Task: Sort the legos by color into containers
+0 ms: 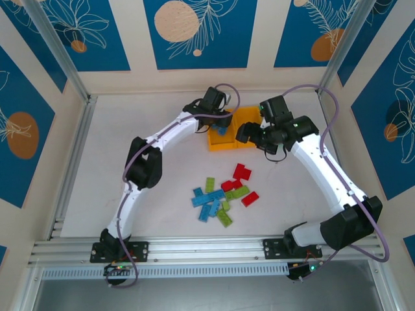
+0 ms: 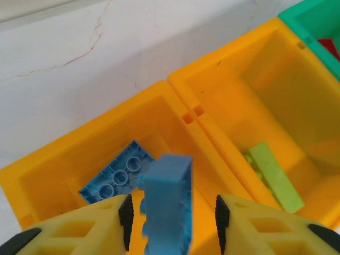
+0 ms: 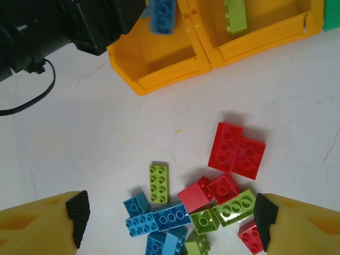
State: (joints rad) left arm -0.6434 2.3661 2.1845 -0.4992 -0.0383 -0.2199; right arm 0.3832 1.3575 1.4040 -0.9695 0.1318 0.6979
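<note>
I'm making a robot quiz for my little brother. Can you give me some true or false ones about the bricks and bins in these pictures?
1. A blue studded plastic brick lies inside the end orange-yellow plastic bin. True.
2. The middle orange-yellow plastic bin holds a red brick. False: a lime green brick lies in it.
3. The right hand is gripping a brick. False: it is open above the loose pile and holds nothing.
4. Some red bricks lie on the white table. True.
5. The left hand hovers over the end bin with a second blue brick between its fingers. True.
</note>
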